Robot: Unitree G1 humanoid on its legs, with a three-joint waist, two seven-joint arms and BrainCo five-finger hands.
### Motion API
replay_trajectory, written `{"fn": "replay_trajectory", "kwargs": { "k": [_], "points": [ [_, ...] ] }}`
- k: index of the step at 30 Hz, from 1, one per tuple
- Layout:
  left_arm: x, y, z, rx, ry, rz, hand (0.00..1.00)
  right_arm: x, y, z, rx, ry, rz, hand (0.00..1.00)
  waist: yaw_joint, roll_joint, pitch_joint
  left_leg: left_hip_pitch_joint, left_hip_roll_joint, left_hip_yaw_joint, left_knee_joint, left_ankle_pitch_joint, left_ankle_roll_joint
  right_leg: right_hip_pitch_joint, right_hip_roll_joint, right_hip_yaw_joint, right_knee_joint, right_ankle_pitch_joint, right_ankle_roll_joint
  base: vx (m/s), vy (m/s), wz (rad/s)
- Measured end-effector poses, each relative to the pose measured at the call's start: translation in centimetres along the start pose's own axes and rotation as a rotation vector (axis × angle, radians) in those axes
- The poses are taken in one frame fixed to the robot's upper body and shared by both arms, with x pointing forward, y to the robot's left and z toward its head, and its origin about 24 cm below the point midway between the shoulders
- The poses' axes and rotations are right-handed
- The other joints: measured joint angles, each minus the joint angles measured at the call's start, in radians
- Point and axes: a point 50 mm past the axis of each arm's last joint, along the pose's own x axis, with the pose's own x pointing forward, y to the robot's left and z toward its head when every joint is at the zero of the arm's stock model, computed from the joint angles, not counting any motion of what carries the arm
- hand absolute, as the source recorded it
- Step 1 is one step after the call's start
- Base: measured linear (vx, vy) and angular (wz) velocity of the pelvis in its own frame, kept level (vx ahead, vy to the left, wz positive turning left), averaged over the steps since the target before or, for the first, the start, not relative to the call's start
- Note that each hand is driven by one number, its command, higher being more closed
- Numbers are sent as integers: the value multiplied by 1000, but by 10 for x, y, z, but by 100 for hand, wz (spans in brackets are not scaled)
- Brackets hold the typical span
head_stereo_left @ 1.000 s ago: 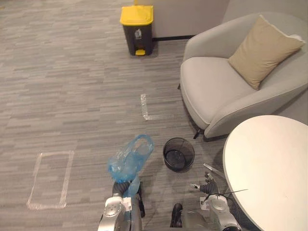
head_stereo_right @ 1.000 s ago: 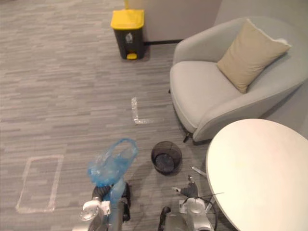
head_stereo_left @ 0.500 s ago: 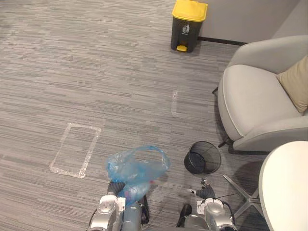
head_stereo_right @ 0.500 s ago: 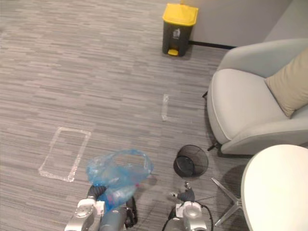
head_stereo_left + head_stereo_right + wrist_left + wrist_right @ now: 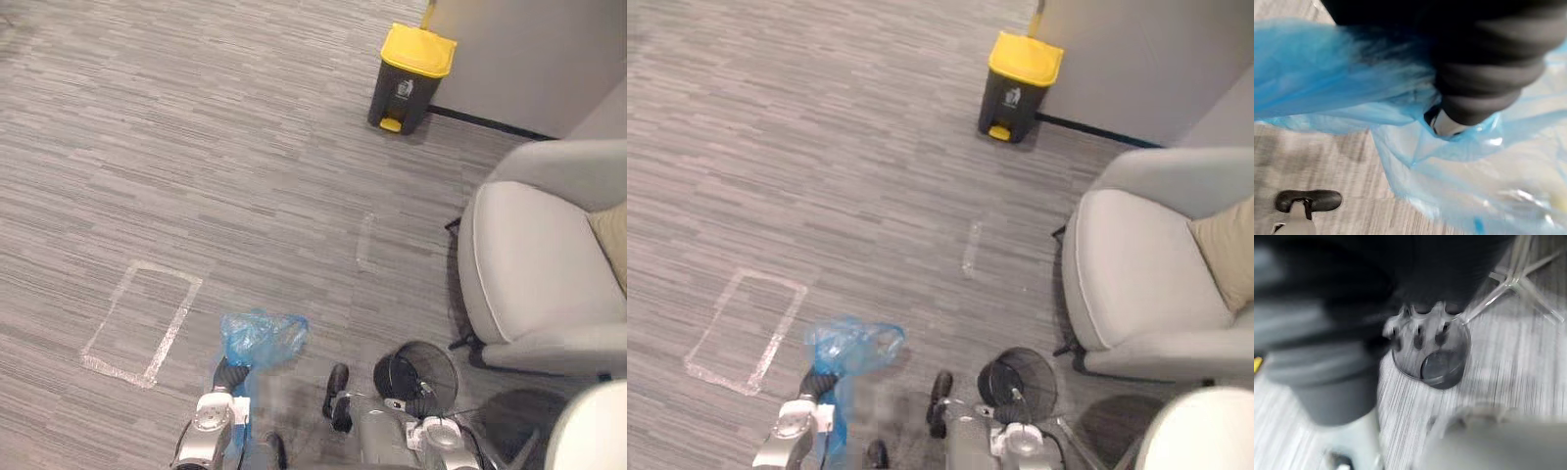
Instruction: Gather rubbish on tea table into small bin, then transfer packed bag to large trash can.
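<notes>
A blue plastic bag (image 5: 260, 338) with rubbish in it hangs above the carpet, and my left hand (image 5: 227, 374) is shut on its gathered top. Up close, the blue film (image 5: 1459, 186) wraps round a finger (image 5: 1445, 125) of that hand. The large trash can (image 5: 411, 78), dark grey with a yellow lid, stands far ahead by the wall. The small black mesh bin (image 5: 416, 370) sits on the floor at the lower right. My right hand (image 5: 1418, 333) hovers over that mesh bin (image 5: 1442, 364) with relaxed fingers and holds nothing.
A grey armchair (image 5: 539, 274) fills the right side, with the white tea table's edge (image 5: 588, 441) below it. A taped rectangle (image 5: 137, 323) and a short tape mark (image 5: 365, 242) lie on the carpet between me and the can.
The whole view has swung, so the camera has moved: chair and table slid off to the right. The bag has collapsed from a billowed shape to a smaller bunch.
</notes>
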Motion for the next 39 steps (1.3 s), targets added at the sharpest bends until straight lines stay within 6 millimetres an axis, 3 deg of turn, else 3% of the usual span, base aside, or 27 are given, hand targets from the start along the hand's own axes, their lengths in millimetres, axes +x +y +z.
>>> {"fn": "replay_trajectory", "kwargs": {
  "k": [2,3,4,5,6,8,11,12,13,14,16,18,19,20,21,22,23,25,28,29,30,33,34,36,37,38,39],
  "points": [
    [0,-6,0,-17,3,-7,100,2,1,10,3,-32,3,0,-3,21,12,-37,40,25,172,10,-18,62,36,-3,-27,-34,-3,518,-150,-9],
    [-1,-6,-2,-38,7,-1,100,1,3,11,6,-43,10,0,5,35,20,-100,85,53,410,42,-54,147,68,6,-79,-40,-6,599,-82,-39],
    [-6,-9,-5,-68,6,-2,100,-1,8,17,8,-76,26,0,22,38,21,-182,148,93,665,22,-29,232,96,41,-115,-64,-12,580,-46,-47],
    [-7,-10,-5,-77,2,-3,100,-1,8,20,11,-89,25,0,27,38,22,-202,161,104,709,13,-16,251,99,54,-120,-71,-12,422,7,-73],
    [-7,-16,-1,-92,-13,-22,100,-2,9,27,17,-118,27,0,51,34,21,-260,184,136,755,-11,18,296,101,91,-135,-85,-9,376,46,-82],
    [-7,-20,5,-106,-38,-33,100,-1,10,32,19,-137,27,0,81,25,17,-350,197,146,658,-29,45,340,88,154,-165,-99,14,423,136,-93],
    [-6,-21,7,-109,-43,-34,100,-3,11,27,29,-120,18,0,87,11,28,-421,160,114,399,8,41,387,33,203,-163,-142,73,294,186,-39],
    [-6,-22,7,-113,-40,-33,100,-3,9,22,32,-107,10,0,88,10,27,-414,143,99,312,43,28,397,20,209,-161,-153,90,467,381,-28],
    [-7,-26,6,-126,-36,-39,100,-4,2,16,28,-87,-14,0,88,28,20,-398,128,60,125,140,8,408,20,223,-162,-178,128,371,356,-47],
    [-7,-26,2,-121,-19,-38,100,-4,4,9,26,-54,-11,0,104,12,15,-378,104,58,116,262,15,419,-6,261,-159,-201,161,457,409,-42],
    [-4,-21,7,-106,-32,-28,100,-7,14,6,39,-45,11,0,103,-30,-1,-375,60,91,126,207,26,418,-57,254,-157,-201,163,402,269,-27],
    [-3,-19,8,-99,-37,-27,100,-7,17,8,42,-51,19,0,108,-31,-1,-359,54,130,188,150,59,412,-90,267,-87,-201,178,391,239,-40],
    [-5,-18,8,-101,-38,-22,100,-7,18,10,40,-60,23,0,111,-24,3,-305,53,161,202,98,67,379,-112,297,51,-201,196,423,263,-66],
    [-9,-16,1,-98,-24,-16,100,-7,19,10,36,-60,28,0,111,-19,6,-239,51,192,191,68,74,302,-136,325,259,-184,257,347,214,-64],
    [-10,-15,1,-94,-24,-14,100,-7,20,10,34,-59,31,0,110,-18,5,-223,48,199,185,60,75,273,-140,335,331,-183,282,386,153,-37],
    [-10,-11,3,-80,-35,-5,100,-8,22,9,31,-59,37,0,98,-20,4,-176,41,207,165,41,79,172,-146,335,523,-200,277,311,43,-15],
    [-9,-9,4,-85,-37,10,100,-8,22,10,31,-59,37,0,96,-18,6,-142,40,210,146,25,77,102,-140,305,600,-223,238,377,39,-11],
    [-10,-7,2,-91,-30,17,100,-8,22,8,31,-51,37,0,90,-10,12,-89,40,210,108,-2,73,25,-135,231,610,-250,187,347,-41,-9],
    [-8,-2,-1,-98,-14,39,100,-6,22,5,12,-30,40,0,69,-3,15,-2,46,210,39,-20,49,-64,-91,150,387,-236,144,393,-98,8],
    [-6,3,-3,-85,-1,55,100,-5,20,3,-2,-13,40,0,55,-12,11,40,38,203,-2,-17,24,-67,-58,139,182,-153,131,605,-162,41],
    [-6,3,-10,-84,35,60,100,-4,13,-3,-14,5,27,0,45,1,10,81,37,164,-30,-24,-10,-52,-28,151,111,-14,36,517,-135,30],
    [-4,-1,-9,-106,36,63,100,2,-1,11,-26,-32,-11,0,43,51,6,73,78,84,8,27,-47,-44,-17,108,174,-93,-2,546,-148,17],
    [-4,-1,-9,-109,36,63,100,3,-2,10,-23,-29,-15,0,44,52,5,72,79,76,22,42,-53,-30,-17,101,173,-101,-2,496,-167,43],
    [-5,-7,-10,-131,41,54,100,0,-5,2,-15,-7,-26,0,39,56,7,40,102,58,208,119,-63,87,-14,64,121,-124,7,450,-147,47],
    [-7,-10,-11,-153,39,52,100,-3,-3,-2,-18,-4,-18,0,48,53,9,-37,133,62,428,220,-59,184,-9,57,54,-133,13,472,-62,21],
    [-11,-15,-11,-180,30,43,100,-4,-1,-2,-19,-11,-10,0,63,47,14,-137,184,87,645,174,-23,263,-1,60,-4,-149,0,453,-18,5],
    [-11,-17,-10,-188,24,39,100,-4,1,0,-15,-17,-8,0,68,54,13,-172,199,95,701,143,-9,285,0,60,-20,-154,0,396,33,-12]
  ]
}}
